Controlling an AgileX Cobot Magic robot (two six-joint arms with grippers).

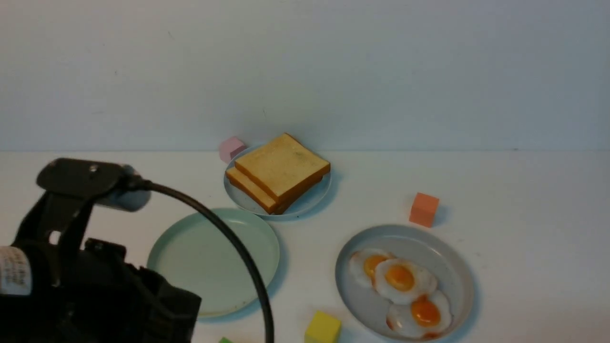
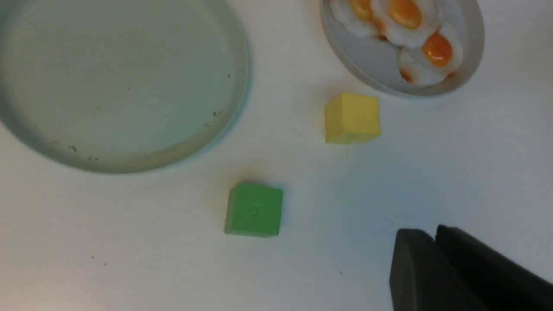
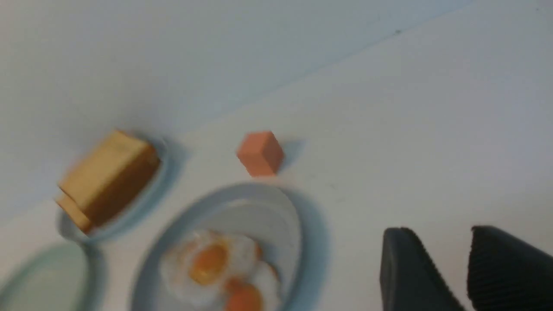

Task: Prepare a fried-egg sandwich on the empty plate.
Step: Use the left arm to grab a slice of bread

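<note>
Apparently held back over the front edge of the bench [image 1: 524, 200], leaving the plate [image 1: 209, 262] free for toast [image 1: 281, 169]; left fingers [image 2: 414, 268] pressed together, empty; right fingers [image 3: 406, 268] parted, empty.

Green cube [image 2: 253, 209], yellow cube [image 2: 352, 117] beside plate [image 2: 129, 86]

left gripper [image 2: 429, 235] closed, empty, right gripper [image 3: 445, 235] parted, empty

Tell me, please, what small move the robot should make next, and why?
Probably open the left tool and reach for the top toast slice: the green plate is empty, both slices sit stacked on the blue plate, and the tool looks closed on nothing.
</note>
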